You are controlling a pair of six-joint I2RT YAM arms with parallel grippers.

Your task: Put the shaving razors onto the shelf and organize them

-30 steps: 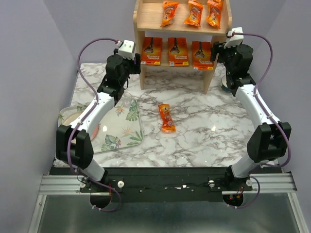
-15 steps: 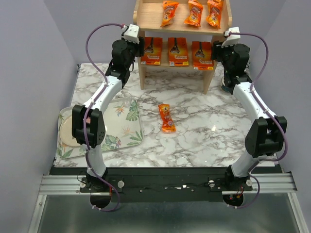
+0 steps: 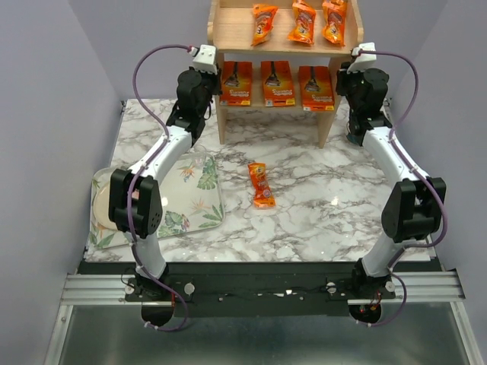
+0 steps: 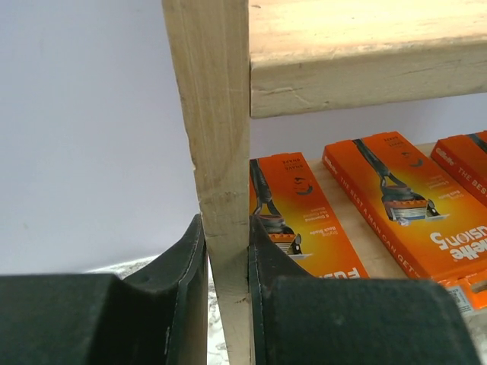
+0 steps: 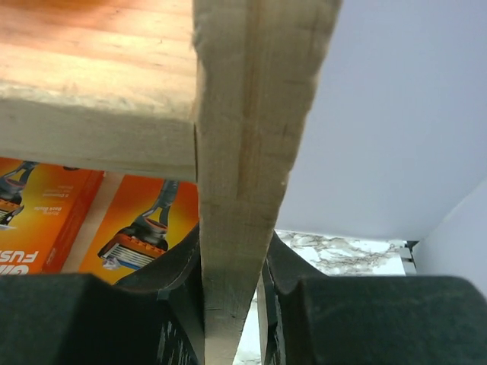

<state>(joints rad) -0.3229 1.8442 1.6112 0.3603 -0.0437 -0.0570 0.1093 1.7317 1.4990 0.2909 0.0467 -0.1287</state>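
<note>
The wooden shelf (image 3: 236, 36) stands at the back of the table. Three narrow orange bags (image 3: 303, 21) lie on its top board and three wide razor cards (image 3: 278, 82) on its lower board. One more narrow bag (image 3: 261, 185) lies loose on the marble mid-table. My left gripper (image 3: 213, 67) is shut on the shelf's left side panel (image 4: 217, 152), a finger on each face. My right gripper (image 3: 351, 67) is shut on the right side panel (image 5: 251, 114) the same way. Wide cards (image 4: 396, 190) (image 5: 144, 220) show just inside both panels.
A leaf-print tray (image 3: 194, 201) with a round plate (image 3: 103, 205) on it sits at the front left. A small round object (image 3: 354, 137) lies by the shelf's right foot, partly behind my right arm. Purple walls close in behind and at both sides.
My left arm shifted a little at the shelf's left panel. Both grippers, open a second ago, have closed onto the side panels.
</note>
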